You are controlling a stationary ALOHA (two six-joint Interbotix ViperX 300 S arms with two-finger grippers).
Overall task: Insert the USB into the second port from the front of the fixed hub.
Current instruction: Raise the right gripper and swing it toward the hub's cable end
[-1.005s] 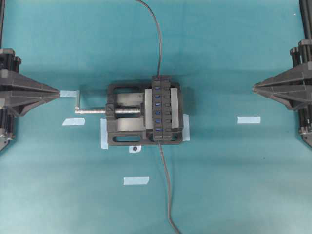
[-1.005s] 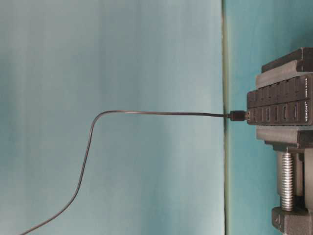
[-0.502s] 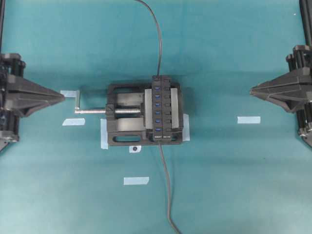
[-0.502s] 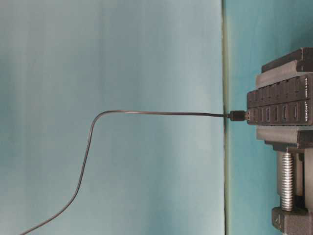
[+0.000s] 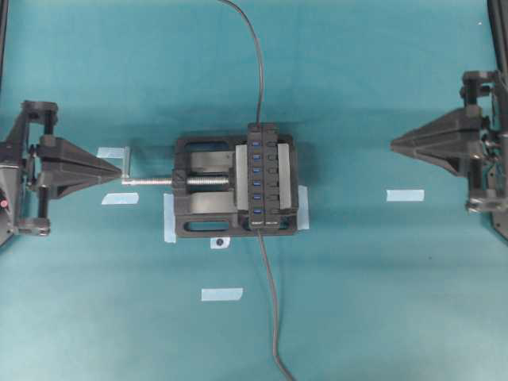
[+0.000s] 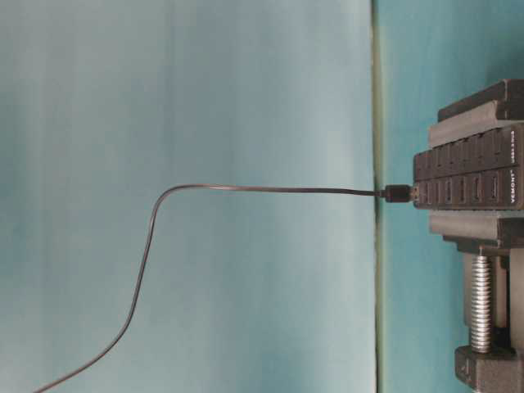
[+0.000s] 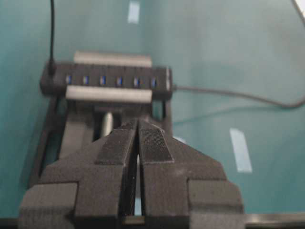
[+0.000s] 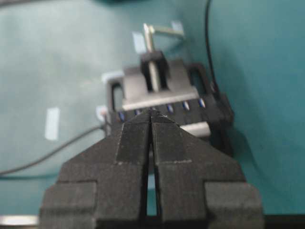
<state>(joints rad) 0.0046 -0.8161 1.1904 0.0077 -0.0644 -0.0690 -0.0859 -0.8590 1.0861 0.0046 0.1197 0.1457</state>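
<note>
Black plastic dominates the centre of the teal table (image 5: 381,302): a bulky black vise with a silver screw (image 5: 198,214) clamps the fixed hub (image 5: 270,178), a long narrow black strip with a row of blue slots, so the strip should not shift when a plug is pushed in. Its ports face upward, which suits a straight downward insertion. The USB (image 6: 399,194), a small black plug on a long, thin, curving black cable, sits right against the hub's far end in the table-level view. Whether it is seated there or only touching cannot be told. It is not in the second port (image 5: 256,197), which I take to be the blue slot one up from the end nearest the bottom of the overhead view. A thicker dark-grey lead (image 5: 271,309) leaves the hub at that near end. The left gripper (image 7: 138,125) and the right gripper (image 8: 151,114) both have their jaws pressed together with nothing between them. Each is well apart from the vise and points toward it from its own side, so the job looks barely begun.
</note>
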